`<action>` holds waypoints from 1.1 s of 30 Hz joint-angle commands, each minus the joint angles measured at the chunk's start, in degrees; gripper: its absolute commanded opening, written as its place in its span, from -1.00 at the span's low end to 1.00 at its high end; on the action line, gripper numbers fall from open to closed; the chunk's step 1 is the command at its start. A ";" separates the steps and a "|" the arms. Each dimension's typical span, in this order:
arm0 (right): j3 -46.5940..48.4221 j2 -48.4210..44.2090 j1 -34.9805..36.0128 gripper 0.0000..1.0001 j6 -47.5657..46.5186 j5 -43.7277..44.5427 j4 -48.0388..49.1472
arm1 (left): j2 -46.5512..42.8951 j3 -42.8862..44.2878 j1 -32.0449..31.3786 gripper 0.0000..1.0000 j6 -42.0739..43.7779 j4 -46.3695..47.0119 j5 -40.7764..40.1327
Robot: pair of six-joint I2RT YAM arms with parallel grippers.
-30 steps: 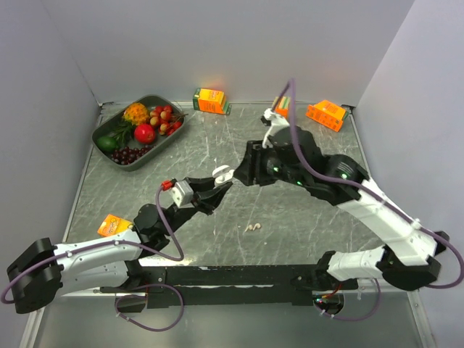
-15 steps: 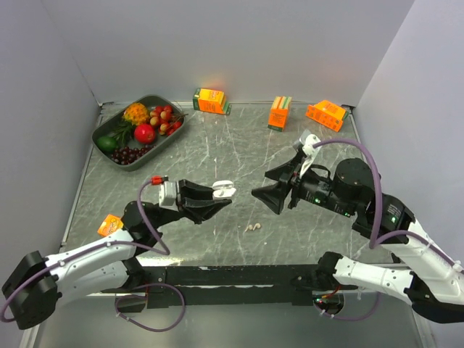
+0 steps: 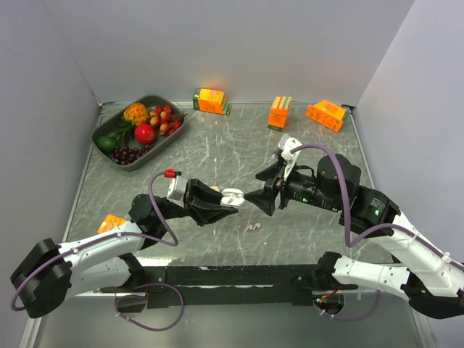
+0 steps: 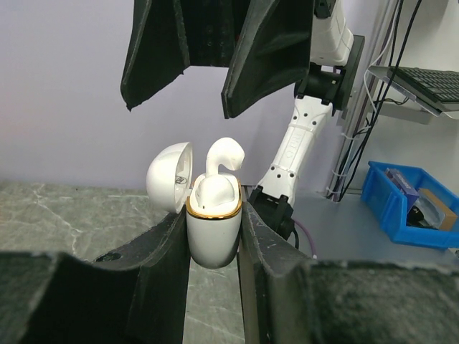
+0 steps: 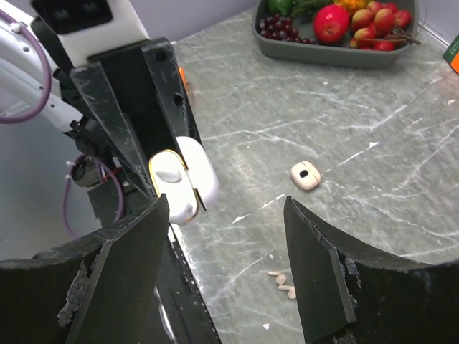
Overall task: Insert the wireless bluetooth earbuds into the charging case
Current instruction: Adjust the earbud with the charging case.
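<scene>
My left gripper (image 4: 215, 211) is shut on a white charging case (image 4: 213, 229) with a gold rim and holds it upright above the table, lid (image 4: 170, 175) open. One white earbud (image 4: 219, 161) stands in it, its top sticking out. My right gripper (image 5: 226, 203) is open and empty, its fingers (image 4: 269, 54) just above the case. In the top view the case (image 3: 232, 196) sits between the left gripper (image 3: 223, 199) and the right gripper (image 3: 254, 197). Two pale-beige earbuds (image 5: 285, 283) lie together on the table, also visible from above (image 3: 252, 228).
A small beige case (image 5: 306, 174) lies on the table beyond the right gripper. A grey tray of fruit (image 3: 101, 130) stands at the back left. Three orange cartons (image 3: 210, 100) stand along the back wall, and another one (image 3: 114, 225) lies near the left arm.
My left gripper has carried the case right and toward the near edge. My right arm swung from the back to the right, then came in until its fingertips are close to the case.
</scene>
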 commanded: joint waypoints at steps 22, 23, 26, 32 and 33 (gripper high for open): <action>-0.29 -0.80 1.15 0.52 0.24 -1.73 0.58 | -2.64 1.15 0.24 -0.97 1.07 1.29 -1.21; -0.28 -0.54 1.33 0.52 0.33 -1.56 0.67 | -2.64 1.15 0.15 -0.97 1.07 1.29 -1.21; -0.20 -0.01 2.03 0.52 0.42 -1.39 0.58 | -2.56 1.24 0.15 -0.97 1.07 1.29 -1.21; 0.15 1.13 2.65 0.51 0.86 -0.15 0.41 | -2.73 1.15 0.24 -0.97 0.90 1.64 -1.13; 0.33 1.31 2.56 0.51 1.03 0.20 0.23 | -2.73 1.15 0.15 -0.97 0.81 1.73 -1.13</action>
